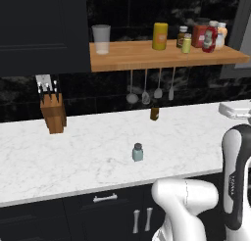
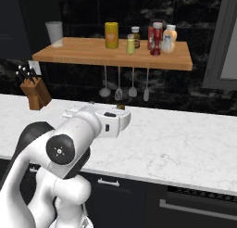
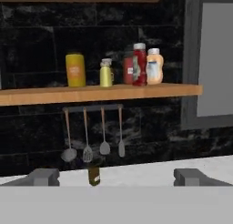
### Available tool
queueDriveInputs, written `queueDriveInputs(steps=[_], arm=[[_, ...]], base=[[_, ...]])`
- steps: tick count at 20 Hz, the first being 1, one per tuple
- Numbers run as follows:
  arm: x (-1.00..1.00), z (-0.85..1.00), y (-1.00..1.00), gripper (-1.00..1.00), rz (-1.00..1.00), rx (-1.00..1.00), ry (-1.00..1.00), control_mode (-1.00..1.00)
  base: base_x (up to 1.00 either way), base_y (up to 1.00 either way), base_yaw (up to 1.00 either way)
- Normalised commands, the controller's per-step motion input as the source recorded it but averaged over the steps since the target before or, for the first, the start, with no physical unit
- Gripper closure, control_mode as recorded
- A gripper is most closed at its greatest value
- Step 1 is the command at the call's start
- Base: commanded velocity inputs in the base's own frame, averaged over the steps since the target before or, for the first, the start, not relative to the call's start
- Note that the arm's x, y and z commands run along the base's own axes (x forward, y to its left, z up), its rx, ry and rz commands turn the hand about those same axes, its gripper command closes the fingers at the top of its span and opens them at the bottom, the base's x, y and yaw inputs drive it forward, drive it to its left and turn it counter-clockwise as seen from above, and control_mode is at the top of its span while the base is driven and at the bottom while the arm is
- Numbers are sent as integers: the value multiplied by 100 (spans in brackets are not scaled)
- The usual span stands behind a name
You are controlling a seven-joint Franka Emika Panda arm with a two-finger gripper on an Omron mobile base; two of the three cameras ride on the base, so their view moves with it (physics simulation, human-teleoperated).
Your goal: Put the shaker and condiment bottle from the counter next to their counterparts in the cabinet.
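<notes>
On the marble table (image 1: pixel 73 152) the shaker (image 1: pixel 138 152) waits off to the side of the empty, wide-open pincer (image 3: pixel 116 176), which faces the cabinet (image 3: pixel 91 94).

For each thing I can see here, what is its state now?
Small pale blue-green shaker with grey cap: upright on the white marble counter, untouched.
Squat red condiment bottle: upright on the light-brown wooden shelf.
Clear glass cup: upright, empty.
End effector: open, holding nothing.

The white arm rose from the lower left of the right base view, its gripper (image 3: pixel 116 176) empty, fingers (image 3: pixel 43 176) spread wide.
</notes>
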Motion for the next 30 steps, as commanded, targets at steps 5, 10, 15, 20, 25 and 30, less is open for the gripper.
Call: queueDriveInputs(steps=[5,10,15,20,25,30], arm=[[-3,-53,46,-100,25,0,13,-100],[-5,-40,9,-100,35,0,2,-100],[-1,-58,1,-100,40,0,0,-100],[0,-59,32,-100,33,-3,1,-100],[2,-19,55,-100,23,-14,0,-100],[21,-8,54,-100,20,-12,0,-100]], base=[[0,0,0],[0,0,0],[0,0,0],[0,0,0],[0,0,0],[0,0,0]])
